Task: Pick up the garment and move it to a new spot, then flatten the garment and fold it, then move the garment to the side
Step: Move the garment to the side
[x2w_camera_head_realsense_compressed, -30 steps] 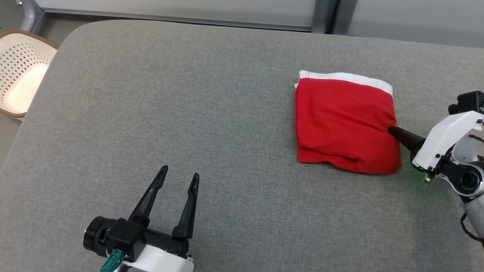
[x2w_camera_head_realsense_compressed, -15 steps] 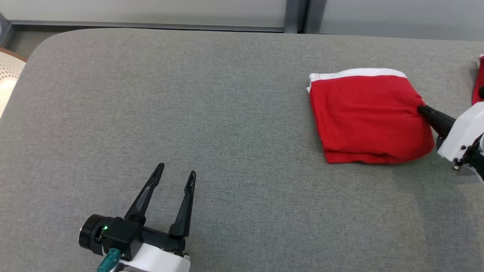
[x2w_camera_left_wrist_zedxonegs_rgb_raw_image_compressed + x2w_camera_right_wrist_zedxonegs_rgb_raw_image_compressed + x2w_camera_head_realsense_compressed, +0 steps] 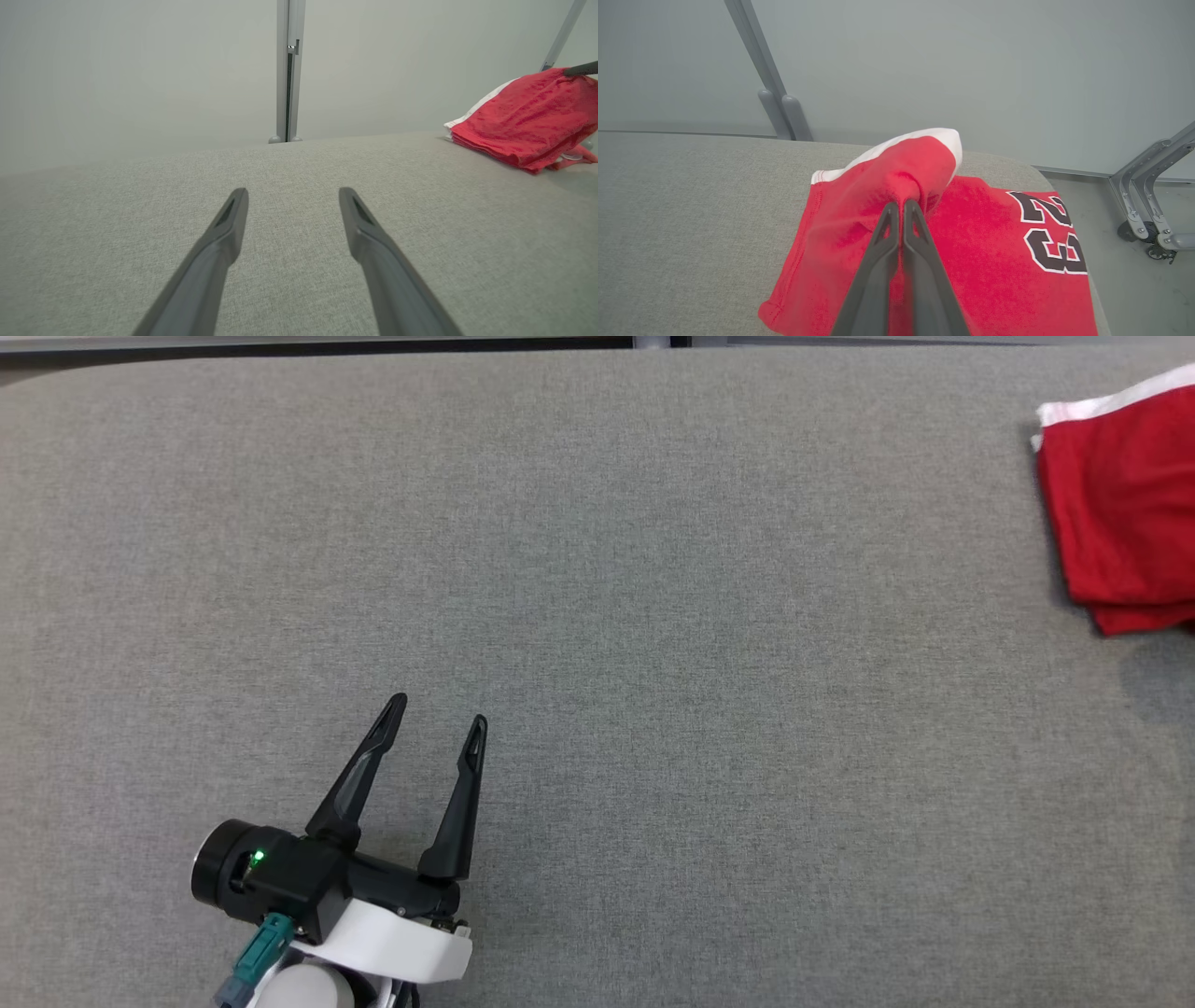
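Legible writing: the number "23" (image 3: 1052, 238), black digits outlined in white, printed on red fabric lying flat on the grey fabric worktop (image 3: 653, 616). In the right wrist view it sits at 4 o'clock from the fingertips. No brand or other label can be read. Right tool (image 3: 901, 204): jaws pressed together, pinching a bunched fold of the red garment (image 3: 887, 182). The garment's white band is at 12 o'clock of the pinch, raised off the surface and draped over the printed fabric. I cannot tell whether the printed fabric is a separate piece or part of the same garment. In the head view the red garment is at the right edge, cut off by the frame, at about 2 o'clock from the left tool (image 3: 439, 709) and well apart from it. Left tool: jaws spread wide and holding nothing, fingers pointing towards 12 o'clock, low over bare worktop. In the left wrist view the garment is at 2 o'clock, its near edge on the worktop and its far side lifted.
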